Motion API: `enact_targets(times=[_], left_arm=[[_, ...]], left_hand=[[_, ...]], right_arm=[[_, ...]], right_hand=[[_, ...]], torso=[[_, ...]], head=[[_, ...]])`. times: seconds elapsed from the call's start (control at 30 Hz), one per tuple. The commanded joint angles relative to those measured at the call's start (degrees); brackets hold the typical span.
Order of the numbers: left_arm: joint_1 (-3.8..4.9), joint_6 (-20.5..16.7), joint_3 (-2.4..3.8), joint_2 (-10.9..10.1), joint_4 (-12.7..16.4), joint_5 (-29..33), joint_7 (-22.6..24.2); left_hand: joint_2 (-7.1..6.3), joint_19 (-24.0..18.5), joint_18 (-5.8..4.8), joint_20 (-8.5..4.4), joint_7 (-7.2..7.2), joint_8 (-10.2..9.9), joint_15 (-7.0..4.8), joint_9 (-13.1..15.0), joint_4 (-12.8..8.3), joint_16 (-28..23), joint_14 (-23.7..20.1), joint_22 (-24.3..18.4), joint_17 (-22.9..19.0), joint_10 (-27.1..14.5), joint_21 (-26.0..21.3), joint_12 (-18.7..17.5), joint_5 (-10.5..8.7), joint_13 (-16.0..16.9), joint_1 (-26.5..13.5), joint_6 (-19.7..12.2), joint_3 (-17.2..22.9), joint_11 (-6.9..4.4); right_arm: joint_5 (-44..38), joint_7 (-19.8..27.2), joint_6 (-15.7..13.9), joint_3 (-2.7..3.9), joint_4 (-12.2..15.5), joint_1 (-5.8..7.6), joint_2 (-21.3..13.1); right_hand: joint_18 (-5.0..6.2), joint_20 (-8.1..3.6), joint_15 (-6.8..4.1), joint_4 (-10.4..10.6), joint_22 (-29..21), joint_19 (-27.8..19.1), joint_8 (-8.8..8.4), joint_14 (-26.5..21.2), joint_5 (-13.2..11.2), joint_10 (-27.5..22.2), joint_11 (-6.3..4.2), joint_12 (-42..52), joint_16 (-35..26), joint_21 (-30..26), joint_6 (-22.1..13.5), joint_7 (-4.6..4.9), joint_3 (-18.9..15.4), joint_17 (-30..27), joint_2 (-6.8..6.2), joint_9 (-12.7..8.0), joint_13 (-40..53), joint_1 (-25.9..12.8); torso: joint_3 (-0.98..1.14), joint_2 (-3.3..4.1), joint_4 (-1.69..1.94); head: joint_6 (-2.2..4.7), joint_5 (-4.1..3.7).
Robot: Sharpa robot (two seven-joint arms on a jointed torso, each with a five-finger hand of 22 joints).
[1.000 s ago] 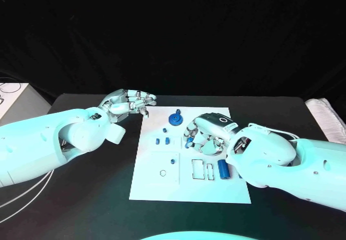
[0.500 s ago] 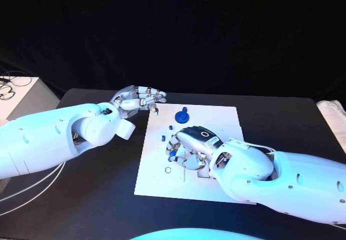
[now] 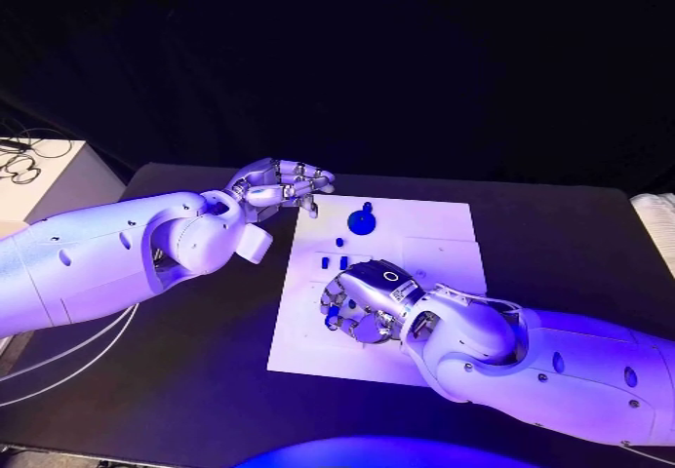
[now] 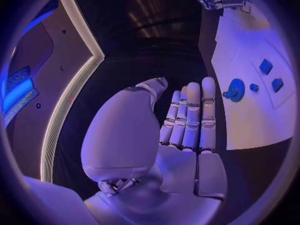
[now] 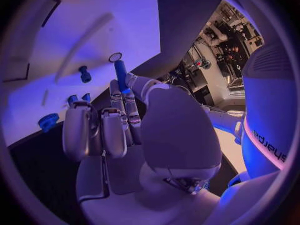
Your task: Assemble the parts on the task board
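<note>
Step in hand, by judgement: seating of the blue pin (image 5: 120,75) into the task board (image 3: 422,234). Pinched between the thumb and the fingers (image 5: 128,102) of the right hand (image 3: 363,307), low over the near left part of the board. Pin tip just beside a small round ring (image 5: 115,57) on the white surface, probably its socket; touching or not, cannot tell.

To do it well: bring the pin upright over the ring first, then press straight down, slowly. No loosening of the pinch before the pin stands by itself. No sideways push, since the board could slide on the desk (image 3: 563,253).

Around: left hand (image 3: 282,185) at the far left corner of the board, holding nothing, fingers (image 4: 194,115) stretched and laid side by side, thumb apart. Blue gear (image 3: 363,222) on the far part of the board, two small blue blocks (image 3: 337,261) between gear and right hand, a small blue stud (image 5: 84,74) near the pin. Nearest obstacles: the stud and the blocks, so better to lift the wrist away upward afterwards.
</note>
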Motion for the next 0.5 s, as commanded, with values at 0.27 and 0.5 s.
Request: enact_targets(times=[0.27, 0.5], left_arm=[[0.02, 0.6, 0.03, 0.0, 0.0, 0.4, 0.4], [0.02, 0.6, 0.03, 0.0, -0.1, 0.4, 0.3]], left_hand=[[0.58, 0.2, 0.80, 0.27, 0.06, 0.0, 0.30, -0.1, 0.4, -0.4, 0.1, -0.1, 0.1, -0.4, 0.0, 0.4, -0.07, 0.0, 0.2, -0.3, 0.0, 0.19], [0.58, 0.2, 0.80, 0.27, 0.06, 0.0, 0.30, -0.1, 0.4, -0.4, 0.1, -0.1, 0.1, -0.4, 0.0, 0.4, -0.07, 0.0, 0.2, -0.3, 0.0, 0.19]], right_arm=[[-2.0, 0.7, 0.6, -0.06, -0.4, -0.48, 0.0], [-2.1, 0.6, 1.4, -0.08, -0.5, -0.52, -0.4]], right_hand=[[-0.94, -0.57, -0.29, -4.3, 8.0, 2.6, 0.16, 2.1, 0.2, 5.4, -4.83, 0.4, 0.2, -0.2, 0.2, 0.19, 3.9, 0.0, 0.62, 0.1, 0.3, 0.2], [-0.97, -0.56, -0.28, -4.4, 8.1, 2.7, 0.18, 2.1, 0.2, 5.4, -4.81, 0.3, 0.2, -0.1, 0.2, 0.21, 4.0, 0.1, 0.63, 0.1, 0.3, 0.0]], torso=[[-0.01, -0.03, -0.01], [-0.04, -0.07, -0.04]], head=[[-0.37, 0.18], [-0.40, 0.23]])
